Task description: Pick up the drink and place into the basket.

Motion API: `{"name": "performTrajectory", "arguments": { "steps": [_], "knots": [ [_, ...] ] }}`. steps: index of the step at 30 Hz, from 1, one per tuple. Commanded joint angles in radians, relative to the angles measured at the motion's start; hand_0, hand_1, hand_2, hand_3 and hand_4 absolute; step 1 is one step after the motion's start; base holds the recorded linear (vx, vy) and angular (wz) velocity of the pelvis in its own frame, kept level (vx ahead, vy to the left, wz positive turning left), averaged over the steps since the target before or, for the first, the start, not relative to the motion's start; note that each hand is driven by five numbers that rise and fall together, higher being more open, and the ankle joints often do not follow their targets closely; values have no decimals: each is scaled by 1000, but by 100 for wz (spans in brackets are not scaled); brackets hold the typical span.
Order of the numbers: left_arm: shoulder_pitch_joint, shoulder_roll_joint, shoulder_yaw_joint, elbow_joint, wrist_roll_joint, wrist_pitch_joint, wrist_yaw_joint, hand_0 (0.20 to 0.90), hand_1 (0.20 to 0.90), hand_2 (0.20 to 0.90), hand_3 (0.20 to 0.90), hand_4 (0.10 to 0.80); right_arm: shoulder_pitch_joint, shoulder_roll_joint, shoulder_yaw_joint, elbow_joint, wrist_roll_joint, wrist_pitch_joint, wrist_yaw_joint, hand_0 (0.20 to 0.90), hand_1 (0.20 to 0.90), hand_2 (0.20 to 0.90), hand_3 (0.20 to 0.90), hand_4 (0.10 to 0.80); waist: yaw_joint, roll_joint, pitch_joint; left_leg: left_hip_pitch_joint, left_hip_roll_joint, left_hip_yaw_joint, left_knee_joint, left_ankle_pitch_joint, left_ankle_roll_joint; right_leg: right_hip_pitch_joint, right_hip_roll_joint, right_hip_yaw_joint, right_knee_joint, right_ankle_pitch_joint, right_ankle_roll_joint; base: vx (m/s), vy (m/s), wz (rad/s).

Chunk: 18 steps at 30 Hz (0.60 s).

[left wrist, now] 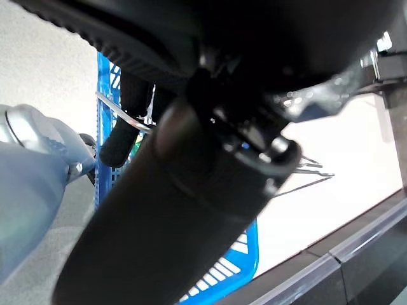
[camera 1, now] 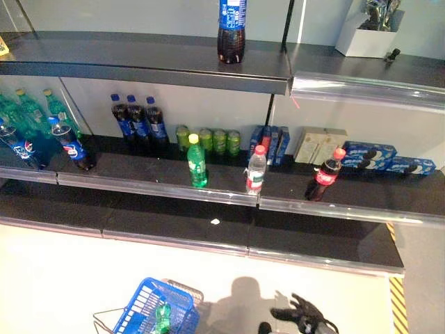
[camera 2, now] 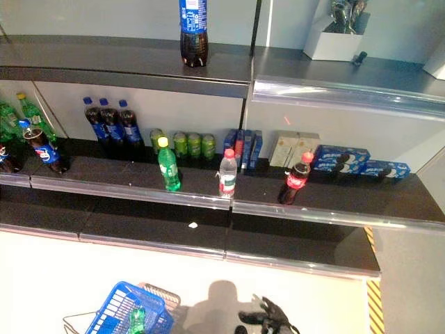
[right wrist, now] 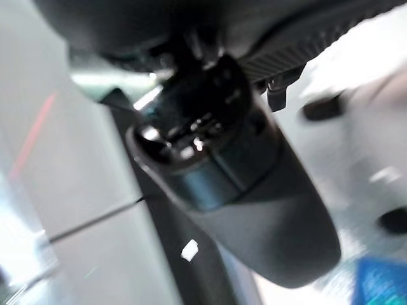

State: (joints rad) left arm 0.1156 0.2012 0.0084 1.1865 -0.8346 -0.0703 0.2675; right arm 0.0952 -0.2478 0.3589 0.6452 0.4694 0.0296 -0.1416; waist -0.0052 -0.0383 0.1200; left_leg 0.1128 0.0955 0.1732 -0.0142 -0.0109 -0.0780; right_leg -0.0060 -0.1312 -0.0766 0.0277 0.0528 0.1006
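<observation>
- A blue plastic lattice basket (camera 1: 154, 313) with a wire handle is hanging at the near left edge, over the pale floor (camera 1: 62, 271).
- A green bottle (camera 1: 162, 318) is lying inside the basket, against its mesh wall.
- The left hand (left wrist: 130, 124) is showing only in its wrist view, its dark fingers (left wrist: 121, 143) curling round the basket's wire handle.
- The right hand (camera 1: 304, 316) is hovering low at the near right, fingers spreading loosely and holding nothing; bare floor is lying between it and the basket.
- A low dark shelf (camera 1: 313, 243) is running across just beyond, flat and bare but for a small white scrap (camera 1: 215, 221).
- On the middle shelf's clear plastic front lip (camera 1: 160, 186), three bottles are standing upright and well apart: a green soda (camera 1: 197, 161) with a yellow cap, a clear water bottle (camera 1: 256, 170) with a pink cap, and a dark cola (camera 1: 325, 175) with a red cap.
- Behind them, green cans (camera 1: 208, 140), cola bottles (camera 1: 138, 120) and blue boxes (camera 1: 379, 157) are lining the back wall.
- On the top shelf, a tall dark bottle (camera 1: 231, 29) is standing alone near a white box (camera 1: 366, 38).
</observation>
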Motion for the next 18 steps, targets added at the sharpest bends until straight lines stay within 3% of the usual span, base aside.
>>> {"name": "performTrajectory", "arguments": {
  "steps": [1, 2, 5, 8, 10, 14, 18],
  "knots": [
    [-42, 86, 3, -116, 2, -36, 52, 300, 300, 300, 200, 100, -85, -48, 6, -172, -47, -113, -13, 900, 900, 900, 900, 800, -19, -24, 78, -63, -21, -47, 100, -48, 22, -53, -82, -6, 45, 57, 79, -184, -343, -16],
    [-38, 88, 14, -139, -12, -37, 67, 300, 300, 300, 200, 100, -101, -73, 15, -242, -56, -114, 6, 900, 900, 900, 900, 800, -12, -26, 80, -63, 3, -26, 102, -50, 13, -43, -93, -28, 10, 63, 83, -116, -284, -21],
    [-7, 72, 28, -161, -53, -42, 102, 300, 300, 300, 200, 100, -119, -144, -1, -429, -95, -74, 33, 900, 900, 900, 900, 800, -21, -31, 67, -52, 41, -7, 109, -50, -6, -28, -71, -29, -30, 56, 71, 2, -196, -35],
    [26, 58, 44, -167, -24, -32, 89, 300, 300, 300, 200, 100, -112, -235, -79, -597, -90, -55, 68, 900, 900, 900, 900, 800, -24, -32, 51, -51, 70, 2, 93, -28, -16, -6, -46, -37, -30, 32, 55, 47, -100, -8],
    [42, 44, 62, -148, 21, -38, 43, 300, 300, 300, 200, 100, -84, -324, -188, -747, -48, -63, 99, 900, 900, 900, 900, 800, -35, -30, 35, -46, 86, 9, 70, -12, -25, 1, -35, -49, -28, 14, 46, 51, -39, -4],
    [49, 24, 81, -134, 53, -51, -6, 300, 300, 300, 200, 100, -49, -376, -313, -873, -35, -126, 103, 900, 900, 900, 900, 800, -51, -16, 19, -35, 94, 5, 31, 5, -39, 5, -30, -62, -27, 2, 42, 28, 40, 5],
    [66, 15, 100, -135, 82, -53, -13, 300, 300, 300, 200, 100, -46, -398, -392, -951, -67, -197, 15, 900, 900, 900, 900, 800, -56, -3, 6, -20, 88, 8, 9, 4, -41, 15, -36, -67, -34, -5, 46, 39, 55, 2]
  ]
}}
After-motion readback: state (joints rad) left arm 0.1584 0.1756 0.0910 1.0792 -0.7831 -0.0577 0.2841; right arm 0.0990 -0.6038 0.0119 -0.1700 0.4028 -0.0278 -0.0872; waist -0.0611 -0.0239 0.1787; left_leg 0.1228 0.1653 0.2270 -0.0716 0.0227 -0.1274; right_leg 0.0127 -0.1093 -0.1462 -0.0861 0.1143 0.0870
